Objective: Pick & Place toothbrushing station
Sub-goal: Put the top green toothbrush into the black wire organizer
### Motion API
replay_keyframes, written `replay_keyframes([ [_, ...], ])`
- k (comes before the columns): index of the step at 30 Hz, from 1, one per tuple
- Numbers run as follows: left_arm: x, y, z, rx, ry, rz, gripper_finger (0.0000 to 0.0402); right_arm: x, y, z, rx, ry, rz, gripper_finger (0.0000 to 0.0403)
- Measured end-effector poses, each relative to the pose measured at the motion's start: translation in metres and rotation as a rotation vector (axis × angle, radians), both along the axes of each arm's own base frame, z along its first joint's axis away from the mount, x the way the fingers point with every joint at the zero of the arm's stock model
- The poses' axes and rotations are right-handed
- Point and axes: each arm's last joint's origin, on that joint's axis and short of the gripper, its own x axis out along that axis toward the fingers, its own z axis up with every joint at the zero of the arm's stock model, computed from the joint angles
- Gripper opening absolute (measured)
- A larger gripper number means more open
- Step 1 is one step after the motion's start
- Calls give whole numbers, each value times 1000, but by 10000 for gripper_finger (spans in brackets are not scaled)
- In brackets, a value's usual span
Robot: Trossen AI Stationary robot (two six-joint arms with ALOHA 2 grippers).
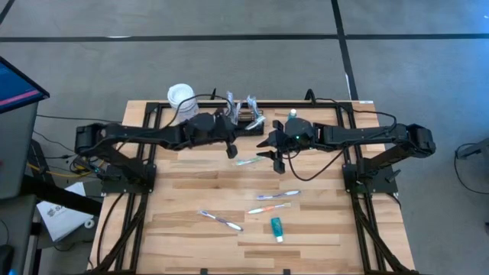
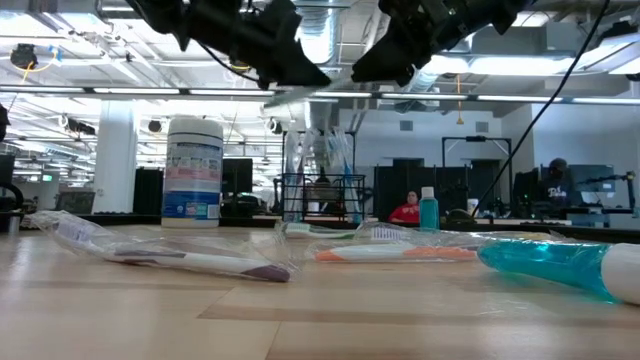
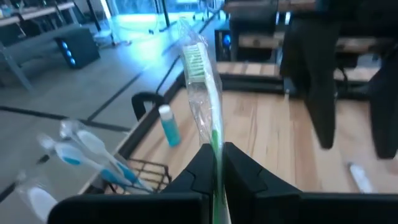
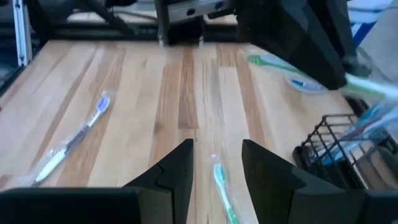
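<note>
The toothbrushing station [image 1: 246, 116] is a small black wire-mesh basket that stands at the far edge of the worktop [image 1: 191, 198], about in the middle, with some wrapped toothbrushes already standing in it. The left gripper [image 3: 219, 163] hangs just near of the basket and a little to its left, and its jaws are pressed together on a green toothbrush [image 3: 200, 74] in a clear crinkled wrapper, whose long axis goes up from the jaws with the bristle head at the top. So the basket lies just on the far side of these jaws, and I judge that the left arm must pass the brush to the right gripper. The right gripper [image 4: 216, 163] hovers above the wood to the right of the basket, with its jaws spread and nothing between them; a second green toothbrush [image 4: 222, 186] lies flat on the worktop directly under it. More wrapped toothbrushes [image 1: 275, 196] and a teal toothpaste tube [image 1: 276, 228] lie on the near half of the light wooden planks. A white round canister [image 1: 180, 97] stands left of the basket.
</note>
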Motion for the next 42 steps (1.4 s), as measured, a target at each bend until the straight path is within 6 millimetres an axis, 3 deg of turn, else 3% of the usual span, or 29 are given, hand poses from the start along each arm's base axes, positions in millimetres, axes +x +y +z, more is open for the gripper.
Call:
replay_keyframes([
  [11, -23, -7, 37, 12, -134, -76, 7, 6, -11, 17, -4, -194, -44, 127],
  [26, -65, -19, 29, 7, -371, -168, 7, 8, -22, 37, -11, -401, -80, 127],
  [34, -64, -26, 22, 9, -407, -208, 7, 9, -17, 41, -13, -442, -64, 127],
  [42, -49, -35, 13, 46, -414, -212, 7, 9, -17, 41, -12, -441, -62, 127],
])
